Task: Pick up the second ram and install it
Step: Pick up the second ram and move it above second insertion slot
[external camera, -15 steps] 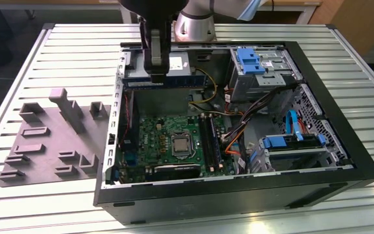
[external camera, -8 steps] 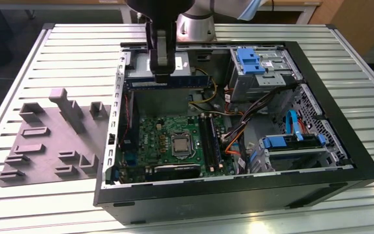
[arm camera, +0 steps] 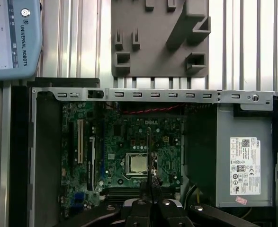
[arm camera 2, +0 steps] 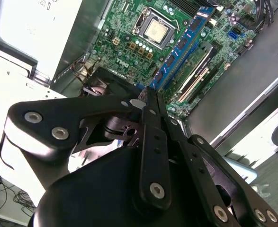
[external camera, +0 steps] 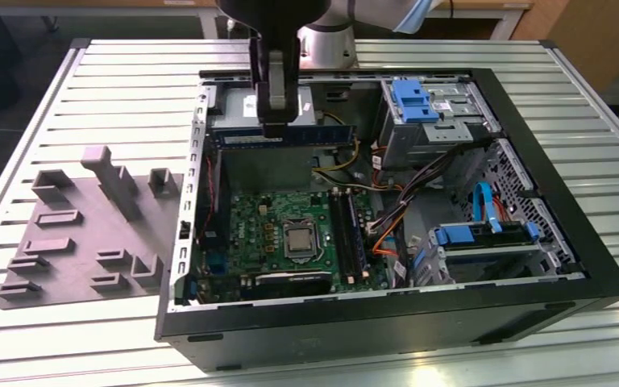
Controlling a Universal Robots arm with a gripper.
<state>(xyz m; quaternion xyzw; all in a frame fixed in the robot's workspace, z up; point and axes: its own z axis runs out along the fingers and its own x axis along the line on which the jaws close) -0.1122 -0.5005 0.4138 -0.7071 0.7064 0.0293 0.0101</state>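
Note:
My gripper (external camera: 275, 127) hangs over the open computer case (external camera: 374, 322), above the motherboard. It is shut on the second ram (external camera: 315, 136), a long thin blue-green stick with black chips that is held level and on edge. In the second wrist view the ram (arm camera 2: 181, 42) runs out from the closed fingertips (arm camera 2: 148, 101) over the green motherboard (arm camera 2: 124, 33). In the first wrist view the ram (arm camera: 150, 158) is seen edge-on as a thin line above the gripper (arm camera: 150, 189). The dark memory slots (external camera: 347, 230) lie beside the processor socket (external camera: 299, 240).
A grey plastic tray (external camera: 84, 234) with raised blocks lies on the slatted metal table on the exterior view's left. Inside the case are the power supply (arm camera: 245, 156), blue-tabbed drive cages (external camera: 422, 101) and a bundle of cables (external camera: 396, 193). The case walls stand tall around the board.

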